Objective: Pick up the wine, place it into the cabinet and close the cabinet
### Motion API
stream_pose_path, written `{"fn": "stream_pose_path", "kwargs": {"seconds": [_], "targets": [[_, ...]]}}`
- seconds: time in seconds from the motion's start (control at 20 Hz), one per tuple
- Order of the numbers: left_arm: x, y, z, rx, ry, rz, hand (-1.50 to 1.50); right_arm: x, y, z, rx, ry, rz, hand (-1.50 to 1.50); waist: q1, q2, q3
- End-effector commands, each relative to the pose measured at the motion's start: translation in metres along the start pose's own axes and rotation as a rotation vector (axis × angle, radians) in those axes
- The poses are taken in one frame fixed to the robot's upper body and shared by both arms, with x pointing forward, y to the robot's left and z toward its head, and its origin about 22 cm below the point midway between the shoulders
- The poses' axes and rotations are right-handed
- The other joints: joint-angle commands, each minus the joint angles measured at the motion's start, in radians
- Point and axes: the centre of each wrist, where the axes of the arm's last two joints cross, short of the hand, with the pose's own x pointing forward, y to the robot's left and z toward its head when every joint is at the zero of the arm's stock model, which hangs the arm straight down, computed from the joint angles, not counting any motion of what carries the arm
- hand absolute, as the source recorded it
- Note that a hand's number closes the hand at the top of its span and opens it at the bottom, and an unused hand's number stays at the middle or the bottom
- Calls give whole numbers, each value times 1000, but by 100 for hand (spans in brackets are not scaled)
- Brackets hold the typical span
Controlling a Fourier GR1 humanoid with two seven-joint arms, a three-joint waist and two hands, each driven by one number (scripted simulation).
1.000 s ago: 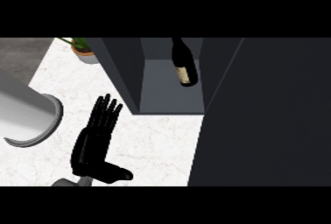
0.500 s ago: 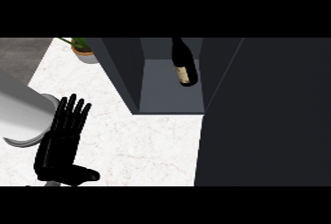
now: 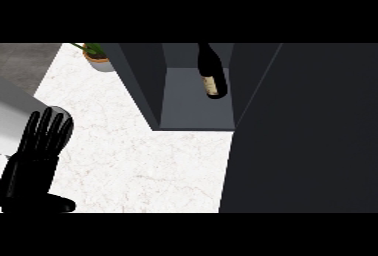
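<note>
A dark wine bottle (image 3: 211, 75) with a pale label stands inside the open grey cabinet (image 3: 193, 112), toward its right side. A large dark panel (image 3: 303, 130), apparently the cabinet's door, fills the right of the head view. My left hand (image 3: 33, 162) is at the lower left over the white counter, open with straight fingers pointing up and the thumb out to the right. It holds nothing and is well away from the cabinet. My right hand does not show.
A potted plant (image 3: 96, 55) stands at the counter's far edge, left of the cabinet. A grey curved object (image 3: 18, 112) lies at the left edge beside my left hand. The white marble counter (image 3: 140, 165) spreads between hand and cabinet.
My left hand has moved steadily leftward and slightly down, away from the cabinet, staying open. The bottle and cabinet have not moved.
</note>
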Motion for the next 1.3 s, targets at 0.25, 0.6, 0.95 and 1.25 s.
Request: {"fn": "stream_pose_path", "kwargs": {"seconds": [0.25, 0.6, 0.95, 1.25], "targets": [[11, 18, 4, -9, 2, -9, -150, 47, 15, -8, 59, -156, -105, 150, 9, 3, -2], [30, 36, 3, -20, -15, -17, -150, 35, 12, -29, 91, -158, -113, 150, 46, 9, -5], [39, 40, -7, -58, -6, -7, -150, 27, 13, -67, 98, -149, -100, 150, 64, 9, -6], [41, 45, -8, -36, -13, -12, -150, 45, 24, -141, 67, -151, -86, 150, 46, 3, -4]]}}
